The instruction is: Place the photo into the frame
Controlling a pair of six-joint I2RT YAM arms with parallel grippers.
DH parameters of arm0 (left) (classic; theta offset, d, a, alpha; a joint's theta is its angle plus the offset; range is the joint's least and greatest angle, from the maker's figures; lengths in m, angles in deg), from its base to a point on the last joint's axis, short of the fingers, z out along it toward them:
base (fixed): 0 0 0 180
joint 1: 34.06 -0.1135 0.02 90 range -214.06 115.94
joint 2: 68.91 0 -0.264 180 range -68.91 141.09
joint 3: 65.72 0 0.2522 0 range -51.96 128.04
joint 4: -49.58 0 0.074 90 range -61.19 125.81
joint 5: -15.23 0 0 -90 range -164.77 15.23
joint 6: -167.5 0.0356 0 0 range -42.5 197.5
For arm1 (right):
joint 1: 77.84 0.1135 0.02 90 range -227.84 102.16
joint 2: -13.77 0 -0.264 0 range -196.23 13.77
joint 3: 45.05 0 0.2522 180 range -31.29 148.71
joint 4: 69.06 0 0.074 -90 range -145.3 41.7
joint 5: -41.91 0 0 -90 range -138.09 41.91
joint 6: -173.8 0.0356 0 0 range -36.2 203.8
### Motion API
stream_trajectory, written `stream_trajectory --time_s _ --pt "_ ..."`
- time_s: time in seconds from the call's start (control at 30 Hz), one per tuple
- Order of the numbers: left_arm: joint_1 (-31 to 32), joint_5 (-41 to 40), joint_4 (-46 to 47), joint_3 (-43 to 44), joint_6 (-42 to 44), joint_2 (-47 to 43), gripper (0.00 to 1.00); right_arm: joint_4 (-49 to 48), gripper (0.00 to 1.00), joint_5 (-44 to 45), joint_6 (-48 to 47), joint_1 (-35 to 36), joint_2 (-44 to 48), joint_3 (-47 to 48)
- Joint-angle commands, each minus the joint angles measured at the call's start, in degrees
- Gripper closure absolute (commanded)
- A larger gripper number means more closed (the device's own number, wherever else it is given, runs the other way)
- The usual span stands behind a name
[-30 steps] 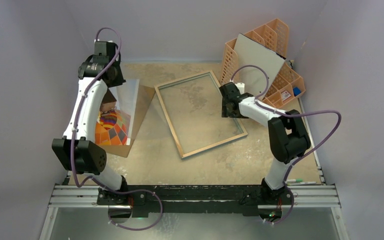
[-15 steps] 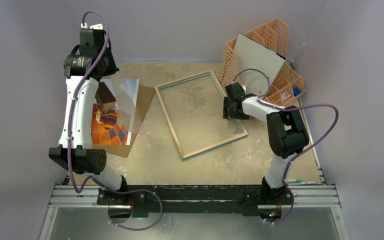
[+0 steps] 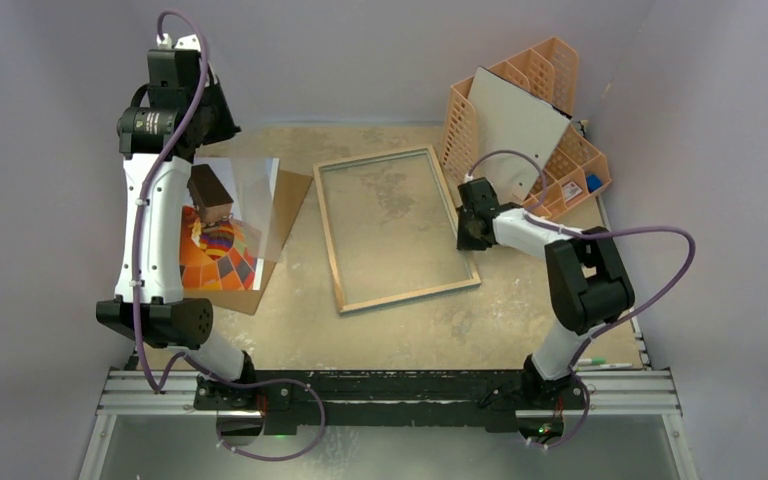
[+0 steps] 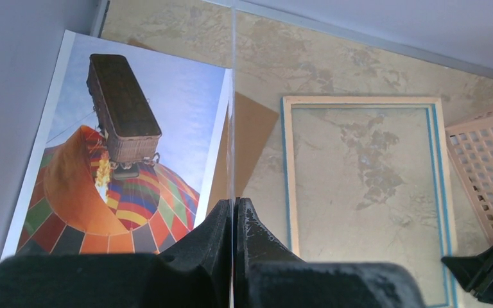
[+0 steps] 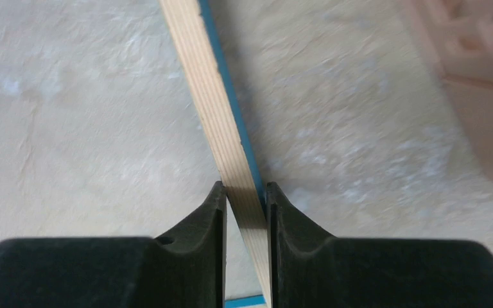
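The photo (image 3: 222, 252) of a hot-air balloon lies at the left on a brown hardboard backing (image 3: 285, 215); the left wrist view shows it too (image 4: 135, 160). Above it, my left gripper (image 4: 234, 212) is shut on a clear pane (image 3: 260, 195), seen edge-on as a thin line (image 4: 233, 96). The frame (image 3: 410, 292) lies flat mid-table, wood back up with a blue edge (image 4: 287, 173). My right gripper (image 3: 468, 228) is shut on the frame's right rail (image 5: 215, 109), with one finger on each side (image 5: 245, 192).
An orange lattice organiser (image 3: 550, 70) stands at the back right with a grey-white board (image 3: 515, 120) leaning on it; its corner shows in the left wrist view (image 4: 488, 167). A pen (image 3: 600, 362) lies near the right arm's base. Walls close in on three sides.
My right gripper has closed on the frame's right rail. The frame has swung and shifted left. My left arm has lifted the clear pane higher.
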Motion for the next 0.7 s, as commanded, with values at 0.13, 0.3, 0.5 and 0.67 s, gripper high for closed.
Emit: stream_trajectory --time_s 0.13,0.3,0.5,0.67 --pt "-0.41 4.21 6.68 1.02 -3.56 -1.39 1.00 0.25 0.90 -5.13 3.90 4.42 6.62 -7.05" --pt "-0.41 8.46 8.68 0.09 -4.58 -1.89 1.00 -0.79 0.95 -5.85 5.29 9.31 7.17 -9.30" --pt "-0.39 9.80 10.77 -1.23 -5.11 -3.48 1.00 -0.81 0.96 -6.93 6.25 12.53 9.85 -12.16" --pt "-0.47 13.20 13.22 -3.62 -5.38 -5.33 1.00 -1.29 0.97 -8.75 4.06 12.63 13.83 -15.29"
